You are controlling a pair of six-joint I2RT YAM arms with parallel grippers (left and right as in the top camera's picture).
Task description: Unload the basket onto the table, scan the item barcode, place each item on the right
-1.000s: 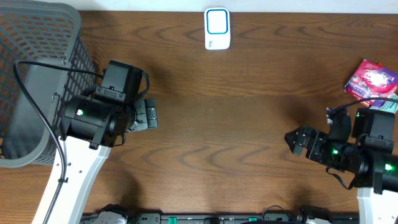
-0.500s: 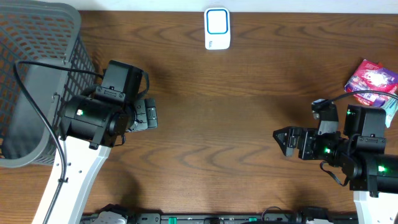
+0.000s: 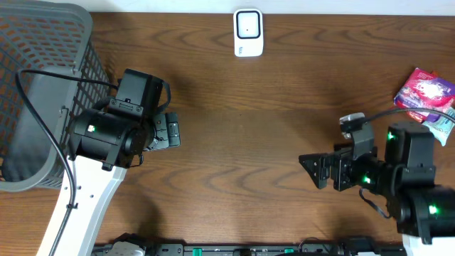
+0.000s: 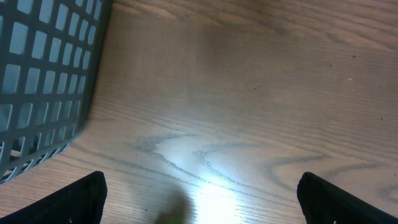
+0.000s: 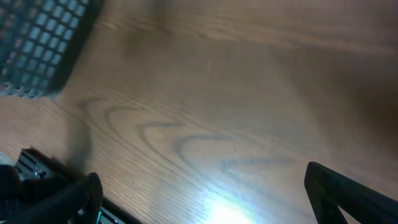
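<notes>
The item, a pink and purple packet (image 3: 425, 91), lies flat at the table's right edge. A white barcode scanner (image 3: 248, 33) sits at the far middle of the table. My right gripper (image 3: 313, 171) hovers open over bare wood, left of and nearer than the packet, pointing left. In the right wrist view the right gripper (image 5: 202, 199) has only table between its wide-set dark fingertips (image 5: 348, 196). My left gripper (image 3: 173, 131) is open beside the basket, and the left wrist view shows the left gripper (image 4: 199, 205) empty over lit wood. Neither wrist view shows the packet or the scanner.
A tall grey mesh basket (image 3: 43, 92) fills the left end of the table, its wall (image 4: 43, 81) close to my left gripper. The basket (image 5: 43, 43) also shows at the top left of the right wrist view. A black rail (image 3: 249, 249) runs along the near edge.
My right arm has swung out to the left, carrying its open gripper toward the table's middle. The scanner's blue frame has gone dark. The left arm has not moved.
</notes>
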